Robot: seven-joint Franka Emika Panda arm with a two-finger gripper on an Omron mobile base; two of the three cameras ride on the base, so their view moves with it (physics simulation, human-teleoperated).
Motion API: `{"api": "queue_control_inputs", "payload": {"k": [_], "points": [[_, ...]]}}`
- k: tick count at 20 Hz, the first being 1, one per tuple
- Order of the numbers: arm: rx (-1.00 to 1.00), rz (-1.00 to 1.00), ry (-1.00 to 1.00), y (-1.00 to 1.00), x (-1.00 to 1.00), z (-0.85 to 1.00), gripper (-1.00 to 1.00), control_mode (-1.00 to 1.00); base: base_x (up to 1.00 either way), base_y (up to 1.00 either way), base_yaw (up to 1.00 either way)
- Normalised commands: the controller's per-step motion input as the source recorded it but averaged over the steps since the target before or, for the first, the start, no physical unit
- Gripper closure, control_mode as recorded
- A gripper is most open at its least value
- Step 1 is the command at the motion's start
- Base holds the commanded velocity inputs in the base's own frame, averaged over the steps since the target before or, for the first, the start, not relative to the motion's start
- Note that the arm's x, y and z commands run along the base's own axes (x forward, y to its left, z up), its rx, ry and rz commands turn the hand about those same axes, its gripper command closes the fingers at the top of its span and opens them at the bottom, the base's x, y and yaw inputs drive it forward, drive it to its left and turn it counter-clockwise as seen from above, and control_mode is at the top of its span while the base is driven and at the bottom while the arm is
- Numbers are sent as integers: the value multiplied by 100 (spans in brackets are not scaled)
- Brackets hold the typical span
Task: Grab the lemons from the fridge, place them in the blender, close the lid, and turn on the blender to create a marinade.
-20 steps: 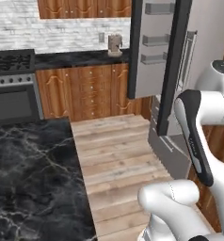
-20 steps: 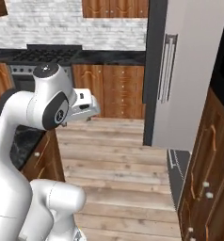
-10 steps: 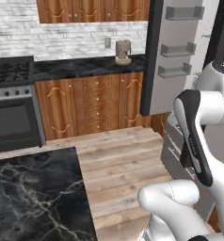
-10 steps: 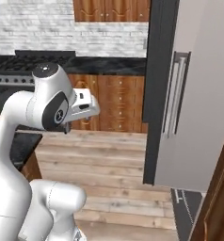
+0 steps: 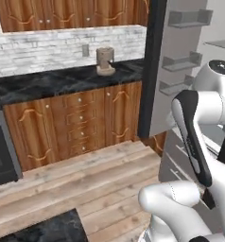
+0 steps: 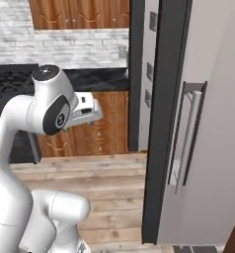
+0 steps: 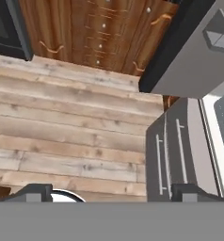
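The fridge (image 6: 213, 148) fills the right of the right base view, its grey door carrying a long silver bar handle (image 6: 187, 136). A second fridge door (image 5: 180, 90) stands swung open, showing pale grey door bins (image 5: 187, 19) with nothing visible in them. The lemons, the blender and the lid are out of view. My gripper (image 7: 114, 194) is open and holds nothing, its fingertips (image 7: 34, 192) pointing down at the wooden floor beside the fridge's lower drawer (image 7: 172, 150). The white hand (image 6: 87, 109) hangs in front of the arm, short of the fridge.
Brown wooden cabinets (image 5: 86, 127) under a black counter (image 5: 62, 80) run along the back wall. A small brownish appliance (image 5: 105, 61) stands on that counter. A stove (image 5: 1, 151) is at the left. A black marble island corner (image 5: 43, 229) lies low left. Wooden floor (image 5: 86, 184) lies between.
The whole picture has shifted: the base has driven closer to the fridge, which now looks larger. The island has slid mostly out of view. The gripper stays open.
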Motion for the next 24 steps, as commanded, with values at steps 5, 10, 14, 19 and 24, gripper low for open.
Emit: {"api": "queue_control_inputs", "payload": {"k": [5,10,14,19,24], "points": [[0,0,0,0,0,0,-100,100,89,5,-57],[0,0,0,0,0,0,-100,100,58,5,-73],[0,0,0,0,0,0,-100,100,80,76,-55],[0,0,0,0,0,0,-100,100,62,18,-37],[0,0,0,0,0,0,-100,100,55,35,-71]]}}
